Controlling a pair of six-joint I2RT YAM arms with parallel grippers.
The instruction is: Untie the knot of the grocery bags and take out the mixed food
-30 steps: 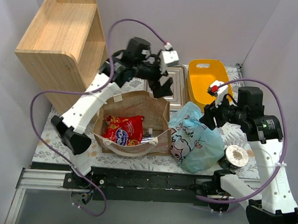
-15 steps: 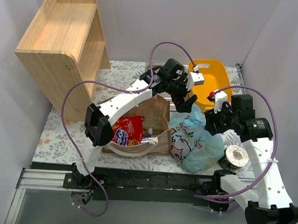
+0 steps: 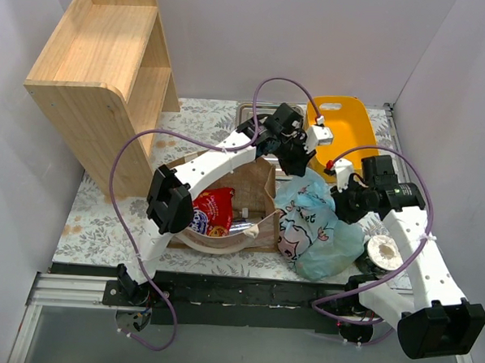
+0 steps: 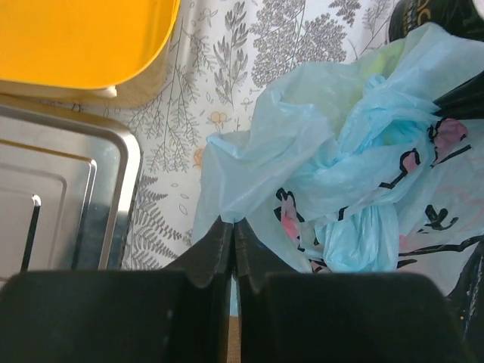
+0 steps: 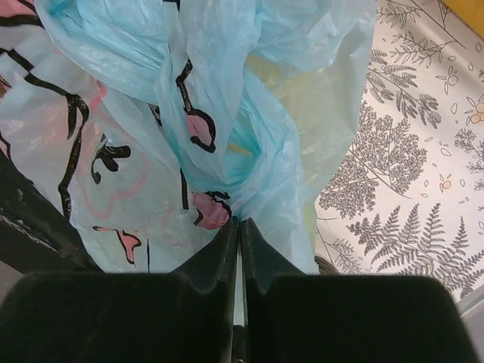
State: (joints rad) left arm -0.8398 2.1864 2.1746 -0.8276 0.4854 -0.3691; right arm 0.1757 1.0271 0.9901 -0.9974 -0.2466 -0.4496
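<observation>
Left wrist view: the knot (image 4: 363, 204) is a bunched twist of film on top of the light-blue bag (image 3: 317, 234), lying right of the left gripper (image 4: 232, 227) tips, near but not touching. The bag sits on the table (image 3: 102, 223) just right of the brown paper bag (image 3: 255, 178). Left jaws are pressed together on a loose flap of bag film at its far-left edge, near the steel tray (image 4: 68, 189) and yellow tub (image 4: 83, 38). The right gripper (image 5: 239, 225) jaws are also pressed together, pinching a twisted strand on the bag's right side. So the knot lies between the two grippers, both about equally near. Its twist seems to run roughly along the line joining them. Likely step: work the strands loose, though a straight opposite pull may tighten it. The red crisp packet (image 3: 211, 211) is in the paper bag, not out yet.
</observation>
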